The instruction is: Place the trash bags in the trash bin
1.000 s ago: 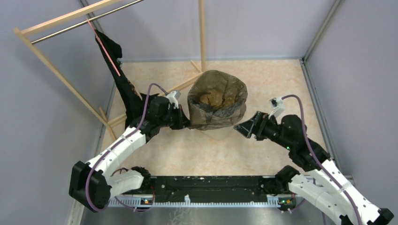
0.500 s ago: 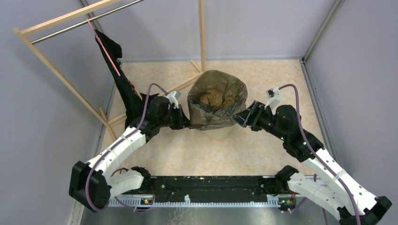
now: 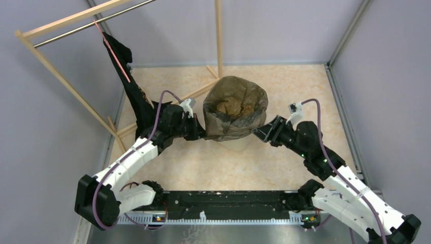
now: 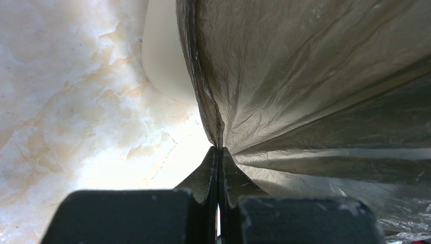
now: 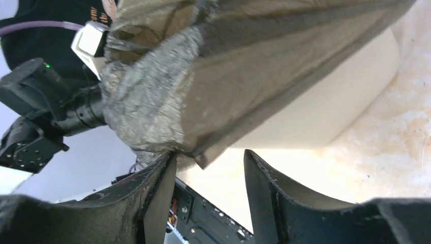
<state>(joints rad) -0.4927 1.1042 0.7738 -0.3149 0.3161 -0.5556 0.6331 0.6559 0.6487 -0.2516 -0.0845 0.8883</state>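
left hand (image 4: 218, 152): pinched all the way together on a fold of the trash bag (image 3: 235, 109), low on the bin's left side. The film fans out taut from the pinch.
right hand (image 5: 209, 157): fingers partway apart, nothing clamped. It sits right up against the bin's right side, and the bag's loose bottom edge dangles into the gap and brushes one finger (image 5: 162, 178).
trash bag: see-through, brownish-grey, crinkly. It's draped over the mouth of the trash bin (image 3: 239, 145), sagging into the opening, with its skirt hanging down the outside.
trash bin: cream plastic, upright in the middle of the counter (image 3: 203, 168) between the two hands. Only its lower wall peeks out under the bag.
counter: peach-and-cream marble look, with a black rail (image 3: 223, 199) along the near edge where the arms are bolted.
room: plain lilac-grey walls all round. A wooden rack (image 3: 61, 76) with a metal rod stands back left, and a black garment on a pink hanger hangs off it.
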